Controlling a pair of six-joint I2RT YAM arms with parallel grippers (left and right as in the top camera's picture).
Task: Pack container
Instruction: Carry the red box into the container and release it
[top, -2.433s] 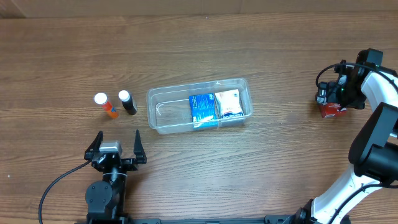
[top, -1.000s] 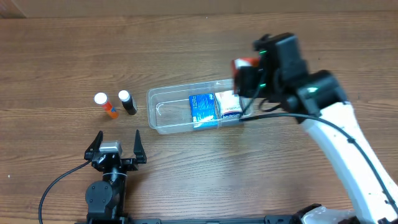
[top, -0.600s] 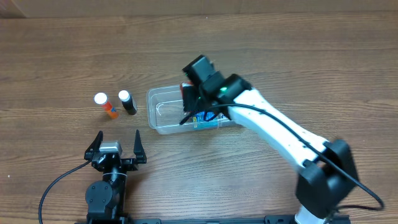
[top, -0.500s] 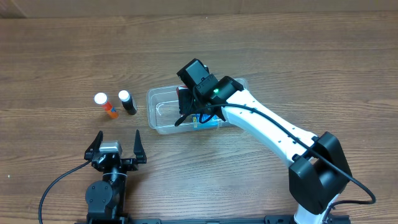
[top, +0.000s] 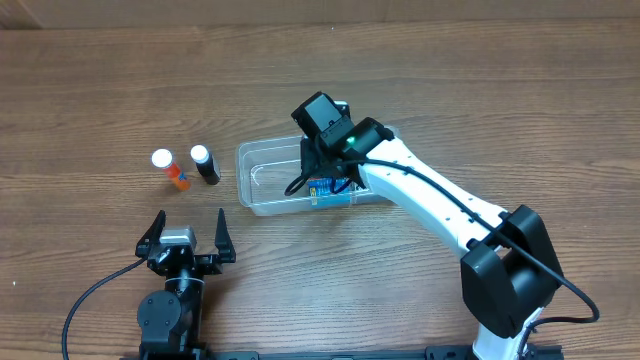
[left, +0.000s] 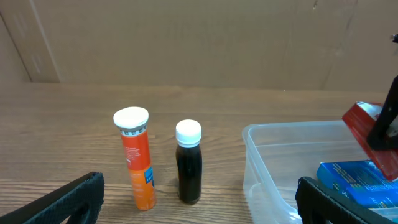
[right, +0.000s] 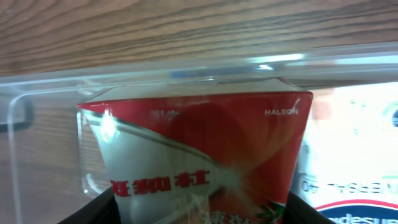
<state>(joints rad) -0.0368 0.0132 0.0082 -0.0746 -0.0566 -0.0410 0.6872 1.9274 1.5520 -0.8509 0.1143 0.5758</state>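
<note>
Moved to container (top: 258, 185) on wooden table (top: 450, 90): red box (right: 199, 149).

White right arm (top: 432, 199), black joints (top: 504, 282)

right gripper (top: 314, 163) over container (top: 243, 180) (fingertips hidden) | orange bottle (top: 172, 171), black bottle (top: 206, 165) nearby

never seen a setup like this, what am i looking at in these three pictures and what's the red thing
These are two robot arms at a table, each ending in a two-finger gripper. One picture looks down from above; the other two come from cameras on the wrists. On the table stand an orange tube and a dark bottle, beside a clear container holding a blue box. The right gripper holds a red box over the container. The left gripper is open, empty.
</note>
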